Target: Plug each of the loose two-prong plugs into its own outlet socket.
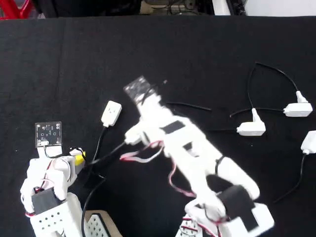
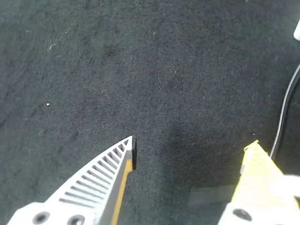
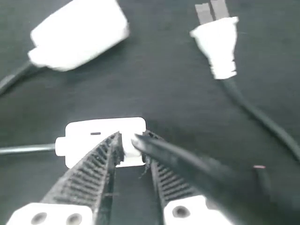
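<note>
Black cloth [image 1: 197, 49] all round! Right gripper [image 3: 127, 138] pinches a white connector block [image 3: 89, 138] near the two-prong plug [image 3: 215, 42]; left gripper [image 2: 193, 140] gapes wide, empty-handed.

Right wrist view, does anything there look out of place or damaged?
Nothing looks damaged or spilled. The two-prong plug lies loose on the black cloth, in no socket. The one oddity: the right gripper pinches the near white block by its end, not the plug.
</note>
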Tool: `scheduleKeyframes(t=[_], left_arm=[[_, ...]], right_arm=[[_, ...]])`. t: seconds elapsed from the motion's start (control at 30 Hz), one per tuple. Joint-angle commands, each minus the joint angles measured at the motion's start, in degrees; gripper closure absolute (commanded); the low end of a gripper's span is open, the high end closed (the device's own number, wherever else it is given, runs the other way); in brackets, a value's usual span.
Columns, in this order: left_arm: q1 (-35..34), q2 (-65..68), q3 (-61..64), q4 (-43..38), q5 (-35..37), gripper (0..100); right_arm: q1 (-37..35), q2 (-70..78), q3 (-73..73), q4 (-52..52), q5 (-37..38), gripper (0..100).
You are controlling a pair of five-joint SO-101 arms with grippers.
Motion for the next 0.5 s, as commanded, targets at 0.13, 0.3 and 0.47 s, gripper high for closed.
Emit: scheduleKeyframes(t=[0.13, 0.3, 0.47], left_arm=[[-0.5, -0.4, -0.1, 0.0, -0.9, 65], [-0.5, -0.4, 0.0, -0.4, -0.9, 65], [-0.5, -0.4, 0.0, -0.4, -0.9, 65]], right_arm=[[11.0, 8.0, -11.1, 0.6, 2.6, 98.7], [11.5, 12.5, -16.2, 0.6, 2.6, 98.6], [11.2, 14.2, -18.5, 5.5, 2.7, 89.4]])
